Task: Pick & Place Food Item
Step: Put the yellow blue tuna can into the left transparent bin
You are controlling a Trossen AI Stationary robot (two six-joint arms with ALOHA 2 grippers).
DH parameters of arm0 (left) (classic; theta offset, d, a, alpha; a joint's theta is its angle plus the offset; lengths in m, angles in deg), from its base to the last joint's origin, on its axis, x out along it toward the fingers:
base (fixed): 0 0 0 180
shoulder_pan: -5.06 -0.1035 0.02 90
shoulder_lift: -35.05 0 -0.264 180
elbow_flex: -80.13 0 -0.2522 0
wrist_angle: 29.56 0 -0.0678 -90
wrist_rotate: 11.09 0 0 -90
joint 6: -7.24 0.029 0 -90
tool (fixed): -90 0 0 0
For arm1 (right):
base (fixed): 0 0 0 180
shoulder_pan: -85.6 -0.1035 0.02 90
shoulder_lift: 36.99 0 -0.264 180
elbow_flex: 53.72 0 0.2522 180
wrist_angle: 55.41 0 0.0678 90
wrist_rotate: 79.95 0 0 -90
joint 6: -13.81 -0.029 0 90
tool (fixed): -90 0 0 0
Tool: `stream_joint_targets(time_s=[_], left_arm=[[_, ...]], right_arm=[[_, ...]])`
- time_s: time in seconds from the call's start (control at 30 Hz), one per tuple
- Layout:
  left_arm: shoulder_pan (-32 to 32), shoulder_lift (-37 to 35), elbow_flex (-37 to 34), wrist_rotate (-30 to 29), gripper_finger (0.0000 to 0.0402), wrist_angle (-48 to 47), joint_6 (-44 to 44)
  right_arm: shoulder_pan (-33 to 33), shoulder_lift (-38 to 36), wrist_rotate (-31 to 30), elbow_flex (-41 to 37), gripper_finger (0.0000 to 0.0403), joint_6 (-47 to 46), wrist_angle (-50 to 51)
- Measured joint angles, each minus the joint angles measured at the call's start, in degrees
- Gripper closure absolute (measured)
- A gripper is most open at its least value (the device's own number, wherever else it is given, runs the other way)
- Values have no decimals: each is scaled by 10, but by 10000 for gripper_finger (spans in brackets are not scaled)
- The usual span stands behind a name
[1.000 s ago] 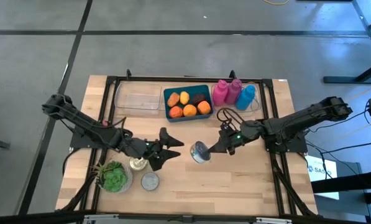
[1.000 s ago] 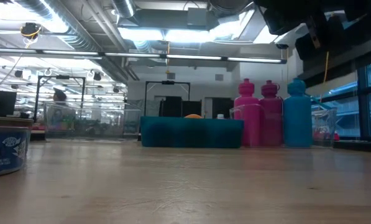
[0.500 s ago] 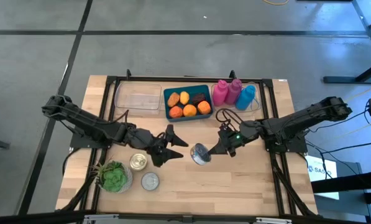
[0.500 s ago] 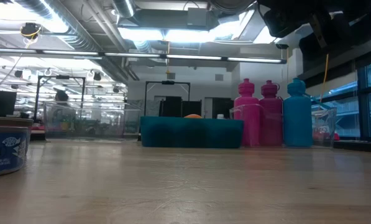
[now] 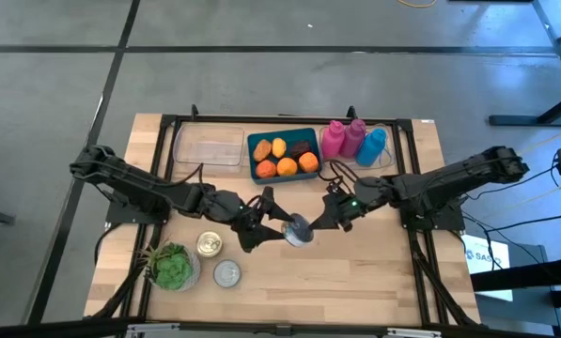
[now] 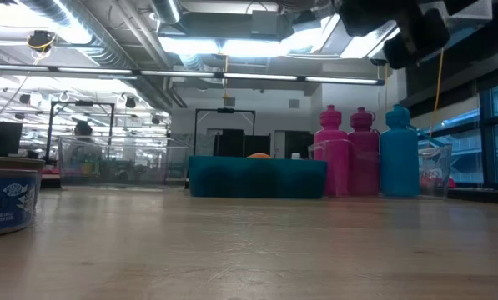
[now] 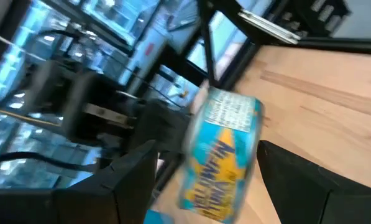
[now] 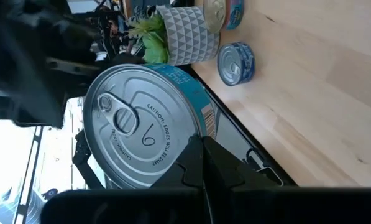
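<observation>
Left gripper (image 5: 272, 214) has swung in, fingers wide around the can (image 5: 298, 229); right gripper (image 5: 319, 220) pinched on it; teal tray (image 5: 282, 156) holds fruit.

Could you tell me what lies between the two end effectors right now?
The can, in the high view: the shut right end effector holds it, and the open left end effector flanks it.

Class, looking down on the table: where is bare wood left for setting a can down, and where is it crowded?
Bare wood spans the table from the two cans to its right edge. Crowded: the back row of clear tray, teal bin and bottles.
</observation>
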Motion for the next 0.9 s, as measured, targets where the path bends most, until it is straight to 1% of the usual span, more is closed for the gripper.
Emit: stream_joint_targets(time_s=[0.07,0.17,0.3,0.43,0.57,0.8,0.9], left_arm=[[0,2,6,10,134,-28,-7],[-2,7,7,29,134,-43,-14],[2,9,7,39,135,-44,-25],[2,10,7,54,147,-41,-64],[2,10,7,74,184,-35,-96],[16,9,7,80,292,-28,-101],[19,9,7,75,297,-27,-103]], right_arm=[[1,7,7,9,403,3,1],[1,19,21,21,403,12,3],[1,33,35,31,403,15,4],[0,45,36,38,403,16,4],[0,46,36,41,403,18,5],[0,47,35,43,403,19,-2],[0,47,34,43,403,20,-3]])
